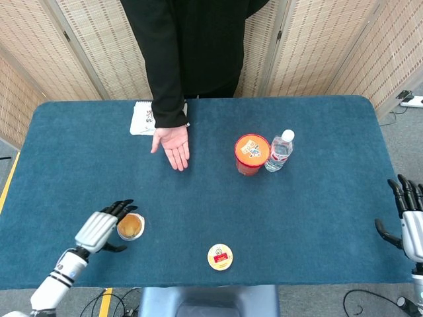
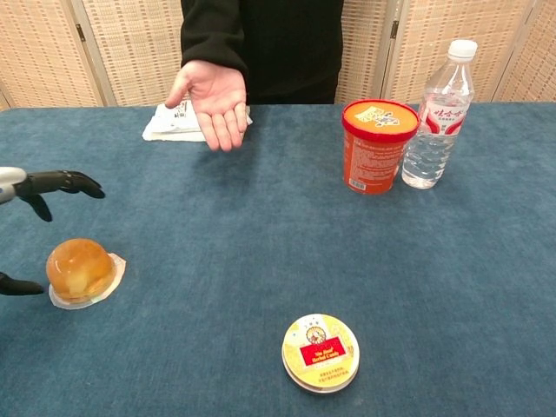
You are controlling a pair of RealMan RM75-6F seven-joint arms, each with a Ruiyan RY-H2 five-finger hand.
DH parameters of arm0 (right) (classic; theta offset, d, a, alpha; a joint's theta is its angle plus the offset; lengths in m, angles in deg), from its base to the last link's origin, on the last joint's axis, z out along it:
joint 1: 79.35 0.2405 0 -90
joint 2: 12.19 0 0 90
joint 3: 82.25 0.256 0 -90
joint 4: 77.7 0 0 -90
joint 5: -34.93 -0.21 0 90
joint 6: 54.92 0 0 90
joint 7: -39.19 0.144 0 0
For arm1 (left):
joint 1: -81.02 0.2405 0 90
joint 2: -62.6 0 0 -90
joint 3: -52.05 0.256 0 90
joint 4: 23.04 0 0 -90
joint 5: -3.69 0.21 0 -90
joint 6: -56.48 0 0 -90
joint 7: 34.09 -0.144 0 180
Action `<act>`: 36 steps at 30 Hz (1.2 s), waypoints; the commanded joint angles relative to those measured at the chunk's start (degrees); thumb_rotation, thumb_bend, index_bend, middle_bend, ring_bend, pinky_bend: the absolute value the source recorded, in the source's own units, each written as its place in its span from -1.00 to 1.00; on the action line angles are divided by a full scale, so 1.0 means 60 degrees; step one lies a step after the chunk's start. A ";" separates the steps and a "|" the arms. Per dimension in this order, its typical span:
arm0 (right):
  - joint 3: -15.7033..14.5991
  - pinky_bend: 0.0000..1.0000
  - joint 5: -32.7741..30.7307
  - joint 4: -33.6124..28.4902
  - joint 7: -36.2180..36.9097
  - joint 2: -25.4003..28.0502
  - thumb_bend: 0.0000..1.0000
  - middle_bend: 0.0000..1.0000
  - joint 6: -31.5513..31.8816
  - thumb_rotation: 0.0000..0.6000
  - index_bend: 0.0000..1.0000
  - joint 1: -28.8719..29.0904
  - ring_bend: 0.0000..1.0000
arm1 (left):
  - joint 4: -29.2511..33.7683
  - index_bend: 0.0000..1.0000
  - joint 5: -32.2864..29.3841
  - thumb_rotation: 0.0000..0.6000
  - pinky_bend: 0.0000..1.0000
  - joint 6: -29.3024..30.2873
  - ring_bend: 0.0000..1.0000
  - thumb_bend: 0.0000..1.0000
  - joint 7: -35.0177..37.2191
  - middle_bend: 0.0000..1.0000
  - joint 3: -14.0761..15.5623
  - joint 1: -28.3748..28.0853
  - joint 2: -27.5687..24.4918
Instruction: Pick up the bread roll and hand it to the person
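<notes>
The bread roll [image 1: 130, 226] [image 2: 80, 269] is golden and round, in a clear wrapper on the blue table near the front left. My left hand [image 1: 104, 226] [image 2: 39, 193] hovers just left of and above the roll, fingers spread over it, thumb low beside it, holding nothing. The person's open palm [image 1: 173, 146] [image 2: 214, 98] reaches out over the far side of the table. My right hand [image 1: 411, 224] stays open at the table's right edge, seen only in the head view.
An orange-lidded tub [image 1: 252, 153] [image 2: 373, 144] and a water bottle [image 1: 279, 150] [image 2: 440, 113] stand right of centre. A small round tin [image 1: 220, 257] [image 2: 321, 352] lies near the front edge. A white packet [image 1: 143, 117] [image 2: 178, 122] lies behind the person's hand.
</notes>
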 commanded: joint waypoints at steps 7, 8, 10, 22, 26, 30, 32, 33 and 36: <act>-0.0323 -1.00 0.1212 0.0224 0.2181 0.0675 -0.49 -1.00 0.1426 1.00 -1.00 -0.0806 -1.00 | -0.0571 -0.64 -0.0547 1.00 -0.30 -0.0589 -0.71 -0.64 -0.0055 -0.73 -0.0062 -0.0601 0.0761; -0.0336 -1.00 0.1250 0.0256 0.2181 0.0661 -0.49 -1.00 0.1461 1.00 -1.00 -0.0828 -1.00 | -0.0671 -0.62 -0.0561 1.00 -0.28 -0.0641 -0.69 -0.64 0.0014 -0.71 -0.0053 -0.0646 0.0822; -0.0368 -1.00 0.1309 0.0275 0.2135 0.0643 -0.49 -1.00 0.1456 1.00 -1.00 -0.0841 -1.00 | -0.0876 -0.60 -0.0571 1.00 -0.26 -0.0736 -0.67 -0.64 0.0153 -0.69 -0.0029 -0.0732 0.0929; -0.0320 -1.00 0.1266 0.0201 0.1685 0.0517 -0.49 -1.00 0.1361 1.00 -1.00 -0.0845 -1.00 | -0.2287 -0.52 -0.0517 1.00 -0.26 -0.0765 -0.67 -0.64 0.0790 -0.62 0.0201 -0.0914 0.1343; -0.0306 -1.00 0.1242 0.0166 0.1548 0.0502 -0.49 -1.00 0.1205 1.00 -1.00 -0.0776 -1.00 | -0.2510 -0.43 -0.0370 1.00 -0.24 -0.0579 -0.60 -0.64 0.1105 -0.49 0.0299 -0.0863 0.1285; -0.0259 -1.00 0.1169 0.0136 0.1433 0.0462 -0.49 -1.00 0.1159 1.00 -1.00 -0.0758 -1.00 | -0.2833 -0.23 -0.0246 1.00 -0.07 -0.0394 -0.39 -0.61 0.1430 -0.23 0.0396 -0.0794 0.1346; -0.0245 -1.00 0.1148 0.0122 0.1385 0.0444 -0.49 -1.00 0.1148 1.00 -1.00 -0.0755 -1.00 | -0.2903 -0.08 -0.0067 1.00 0.06 -0.0252 -0.24 -0.58 0.1560 -0.03 0.0446 -0.0785 0.1392; -0.0241 -1.00 0.1153 0.0117 0.1371 0.0439 -0.49 -1.00 0.1149 1.00 -1.00 -0.0753 -1.00 | -0.2928 -0.01 0.0020 1.00 0.12 -0.0192 -0.17 -0.56 0.1623 0.06 0.0477 -0.0781 0.1411; -0.0238 -1.00 0.1210 0.0115 0.1334 0.0413 -0.49 -1.00 0.1223 1.00 -1.00 -0.0778 -1.00 | -0.2994 0.08 0.0203 1.00 0.20 0.0037 -0.10 -0.54 0.1738 0.17 0.0548 -0.0732 0.1502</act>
